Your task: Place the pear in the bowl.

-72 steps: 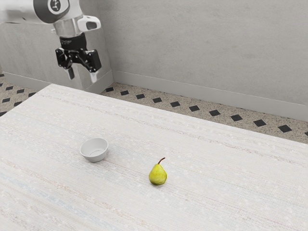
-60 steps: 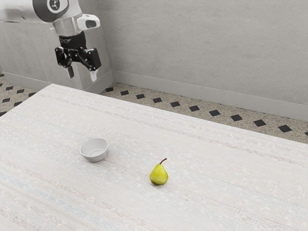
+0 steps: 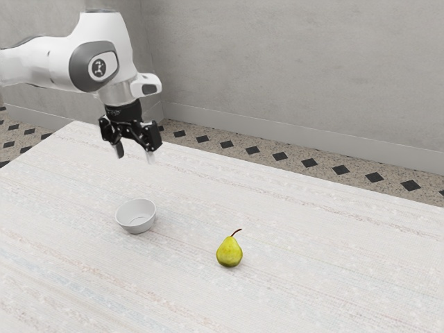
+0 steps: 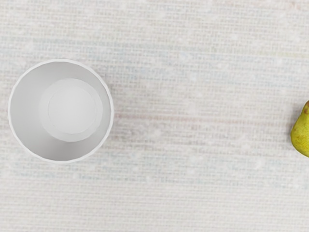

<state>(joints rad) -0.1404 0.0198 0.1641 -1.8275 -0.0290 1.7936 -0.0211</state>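
A robot's gripper (image 3: 134, 159) is hovering open and unladen above the table (image 3: 312, 277) as the pear (image 3: 229, 252) is standing outside the empty bowl (image 3: 136, 216), grasp and placement both remaining.

light: bright, diffuse; shadow: faint, soft, beside bowl (image 3: 136, 225); bowl's inside: gently shaded

The matt bowl (image 4: 72, 108) looks smooth, the tabletop (image 4: 203, 77) like rough woven cloth.
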